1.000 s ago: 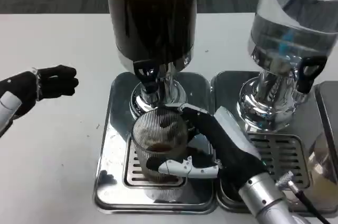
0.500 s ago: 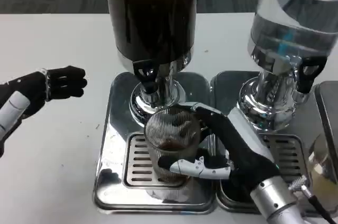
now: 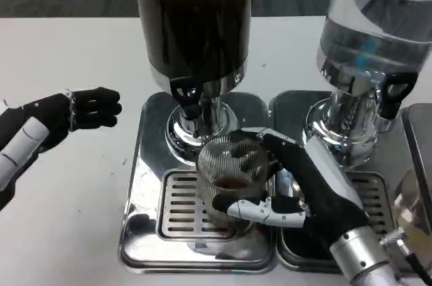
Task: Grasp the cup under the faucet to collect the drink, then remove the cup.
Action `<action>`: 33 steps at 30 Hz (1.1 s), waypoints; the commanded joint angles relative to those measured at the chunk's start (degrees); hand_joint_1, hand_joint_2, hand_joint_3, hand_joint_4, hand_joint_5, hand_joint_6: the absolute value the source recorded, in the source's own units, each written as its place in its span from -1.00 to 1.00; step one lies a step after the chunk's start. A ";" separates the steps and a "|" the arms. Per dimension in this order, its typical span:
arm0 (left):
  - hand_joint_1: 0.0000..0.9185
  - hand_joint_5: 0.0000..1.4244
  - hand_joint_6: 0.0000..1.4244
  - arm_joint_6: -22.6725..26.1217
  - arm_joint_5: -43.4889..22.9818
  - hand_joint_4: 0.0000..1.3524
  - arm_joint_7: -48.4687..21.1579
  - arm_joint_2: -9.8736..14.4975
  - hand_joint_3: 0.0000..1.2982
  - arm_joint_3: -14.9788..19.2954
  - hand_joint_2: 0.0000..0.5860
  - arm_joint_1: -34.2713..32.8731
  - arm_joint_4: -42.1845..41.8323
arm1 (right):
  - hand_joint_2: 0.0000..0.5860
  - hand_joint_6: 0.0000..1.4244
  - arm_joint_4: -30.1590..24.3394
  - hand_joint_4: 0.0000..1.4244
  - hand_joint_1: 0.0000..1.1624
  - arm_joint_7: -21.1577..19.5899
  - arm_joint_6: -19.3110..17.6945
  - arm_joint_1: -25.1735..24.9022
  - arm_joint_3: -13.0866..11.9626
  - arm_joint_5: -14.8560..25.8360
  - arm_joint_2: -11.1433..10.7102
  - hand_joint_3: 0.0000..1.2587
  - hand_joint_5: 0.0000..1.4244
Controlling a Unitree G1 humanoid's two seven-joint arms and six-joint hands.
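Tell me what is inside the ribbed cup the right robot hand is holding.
The cup, held by the right robot hand, holds a little dark drink at the bottom. The ribbed wall blurs its exact level.

Two drink dispensers stand on the desk [image 3: 74, 56]: one dark dispenser [image 3: 194, 23] filled with brown liquid and one clear dispenser [image 3: 374, 30] holding a colourless liquid. Each has one black faucet lever, so two levers: one [image 3: 187, 92] under the dark tank, one [image 3: 395, 88] under the clear tank. Three shiny metal drip trays lie side by side, the left tray [image 3: 145, 185], the middle tray and the right tray [image 3: 287, 107]. One ribbed glass cup [image 3: 233, 175] is present. Two robot hands appear: the left robot hand [image 3: 81, 112] and the right robot hand [image 3: 304, 188].
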 commanded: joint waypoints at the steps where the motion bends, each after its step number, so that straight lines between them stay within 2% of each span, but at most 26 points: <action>1: -1.00 -0.58 -0.70 -0.73 0.31 -0.56 -0.69 -0.16 -0.49 -0.69 -0.51 -0.58 0.14 | -0.23 -0.12 -2.65 -0.31 0.19 -0.97 0.07 0.42 -1.31 1.16 0.24 -0.34 -0.18; 17: -1.00 -0.58 -0.70 -1.20 0.27 -0.56 -1.21 -1.12 -0.49 -2.71 -0.51 -1.81 0.84 | -0.22 -0.12 -9.35 -0.31 0.20 -0.78 1.86 4.92 -5.17 2.02 -0.19 -0.33 -0.18; 33: -1.00 -0.58 -0.70 -0.86 0.00 -0.56 -1.67 -1.43 -0.49 -3.12 -0.51 -1.90 0.45 | -0.19 -0.12 -19.70 -0.29 0.21 1.45 5.23 10.31 -6.27 4.44 -0.25 -0.30 -0.16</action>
